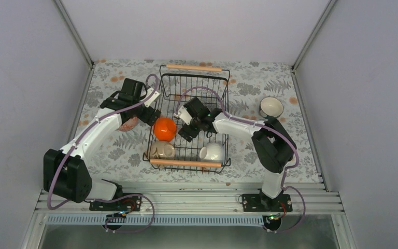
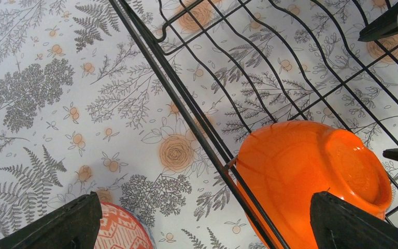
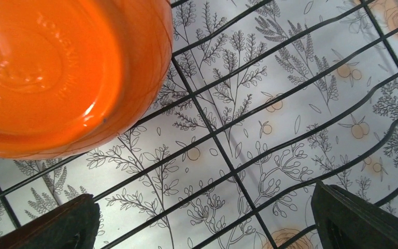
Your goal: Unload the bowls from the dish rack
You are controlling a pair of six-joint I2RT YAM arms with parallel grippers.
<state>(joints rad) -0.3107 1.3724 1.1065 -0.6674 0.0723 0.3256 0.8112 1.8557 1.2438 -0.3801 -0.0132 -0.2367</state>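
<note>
Three bowls sit in the rack [image 1: 197,93] right now: the orange bowl [image 1: 165,128] upside down against the wall at the rack's 9 o'clock, the beige bowl [image 1: 163,150] down at 7 o'clock, and the white bowl [image 1: 212,152] tipped on its side at 5 o'clock, both just behind the near wooden handle [image 1: 185,163]. Two are out on the floral table [image 1: 300,145]: a pale bowl [image 1: 271,107] stands upright at the rack's 3 o'clock, well apart from it, and the patterned bowl [image 1: 129,124] is at 9 o'clock, half hidden under the left arm. The left gripper [image 1: 149,113] hangs over the rack's left wall, and its wrist view shows the fingers [image 2: 57,228] spread wide, one above the patterned bowl outside, the other above the orange bowl inside. Whether that one touches the bowl I cannot tell. Nothing is gripped. The right gripper [image 1: 186,129] is inside the rack at the orange bowl's 3 o'clock, just beside it. Its fingers [image 3: 363,218] are also wide apart over bare wire, the bowl off at 10 o'clock in its view, and it holds nothing.
</note>
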